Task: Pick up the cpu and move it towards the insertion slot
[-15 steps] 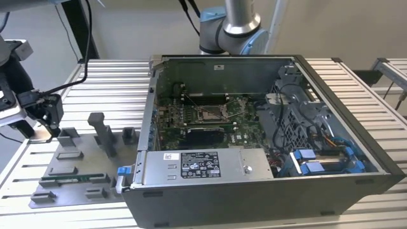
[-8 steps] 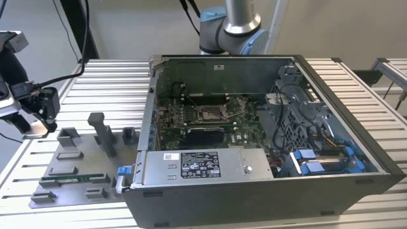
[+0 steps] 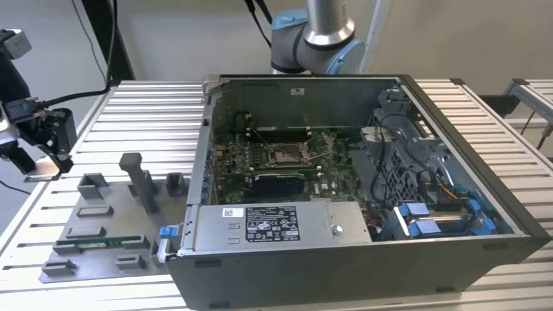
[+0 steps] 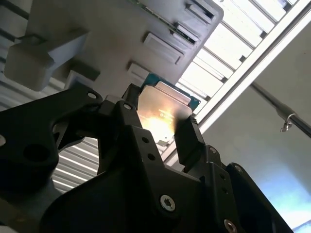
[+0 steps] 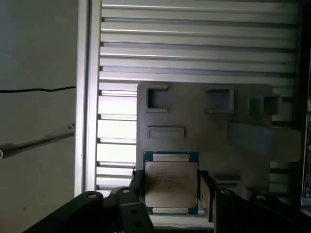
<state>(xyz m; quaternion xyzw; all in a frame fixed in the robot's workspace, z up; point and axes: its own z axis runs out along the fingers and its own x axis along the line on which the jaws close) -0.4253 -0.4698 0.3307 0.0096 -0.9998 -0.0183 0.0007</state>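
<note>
While gripper [image 5: 171, 193] clamps it, cpu [image 5: 171, 180] lies level.

Legible text check, all views. Landmark: computer case [image 3: 302, 278].

- Power supply [image 3: 346, 223], the silver box inside the case along its near wall: black label [image 3: 272, 224] on its top face, carrying white print and small marks. I cannot make out any line of it.
- Same top face, just beside the black label toward the case's corner: small white label [image 3: 232, 212] with a dark code block. Not legible.
- Rear inner wall of the case: small white sticker [image 3: 296, 91]. Too small to tell.
- Outside the case: cpu [image 5: 171, 183], with faint rows of print on its metal top in the first wrist view. Characters do not resolve.

Result: I can read no text, number or sign.
</note>
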